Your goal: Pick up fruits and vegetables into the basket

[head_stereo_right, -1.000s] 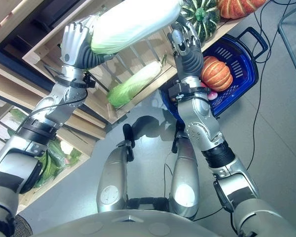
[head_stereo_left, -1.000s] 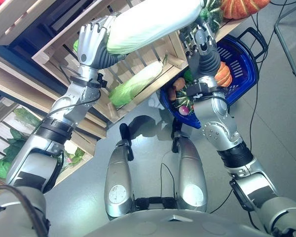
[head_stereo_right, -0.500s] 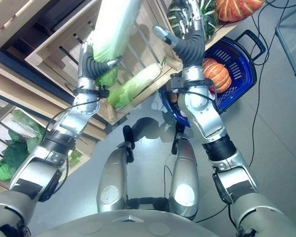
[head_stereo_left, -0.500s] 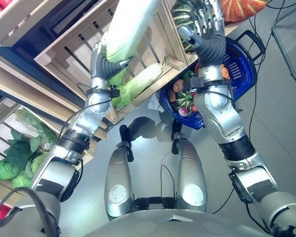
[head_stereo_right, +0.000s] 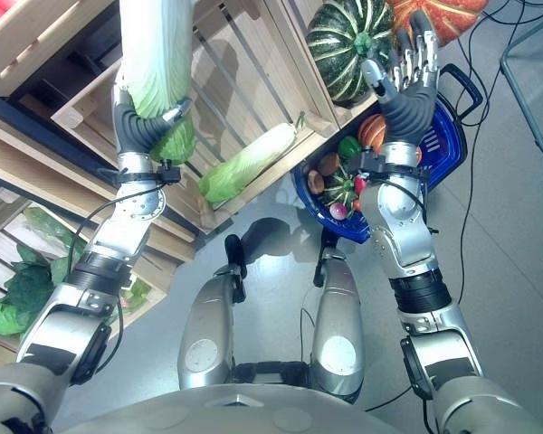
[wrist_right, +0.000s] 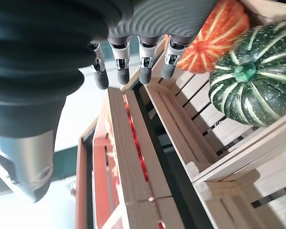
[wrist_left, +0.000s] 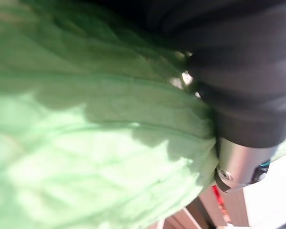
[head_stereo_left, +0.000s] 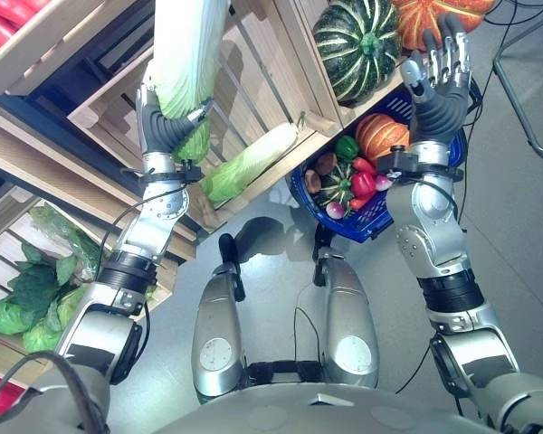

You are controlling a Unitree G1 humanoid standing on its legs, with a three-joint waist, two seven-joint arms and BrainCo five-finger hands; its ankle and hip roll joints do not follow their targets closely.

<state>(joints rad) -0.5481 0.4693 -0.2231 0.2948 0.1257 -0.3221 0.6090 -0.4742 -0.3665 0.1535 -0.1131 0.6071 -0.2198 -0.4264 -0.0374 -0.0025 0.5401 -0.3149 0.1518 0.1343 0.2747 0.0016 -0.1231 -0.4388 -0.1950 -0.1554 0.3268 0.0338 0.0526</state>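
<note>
My left hand (head_stereo_left: pixel 166 128) is shut on the leafy end of a long pale-green napa cabbage (head_stereo_left: pixel 185 50) and holds it upright in front of the wooden crates. In the left wrist view the cabbage (wrist_left: pixel 86 133) lies against my thumb (wrist_left: pixel 238 162). My right hand (head_stereo_left: pixel 437 86) is raised with straight fingers (wrist_right: pixel 128 71), open and holding nothing, above the blue basket (head_stereo_left: pixel 366 224). The basket holds a small orange pumpkin (head_stereo_left: pixel 380 136), a green pepper (head_stereo_left: pixel 346 146), red peppers (head_stereo_left: pixel 362 181) and a small striped squash (head_stereo_left: pixel 337 185).
A second cabbage (head_stereo_left: pixel 249 163) lies in the slatted crate (head_stereo_left: pixel 281 81). On the shelf above the basket sit a large green striped squash (head_stereo_left: pixel 362 41) and an orange pumpkin (head_stereo_left: pixel 434 11). Leafy greens (head_stereo_left: pixel 27 298) fill a lower-left crate. A metal frame (head_stereo_left: pixel 525 90) stands at the right.
The cabbage has swung from lying across both hands to upright in my left hand, which moved left. My right hand let go of its end and moved right over the basket.
</note>
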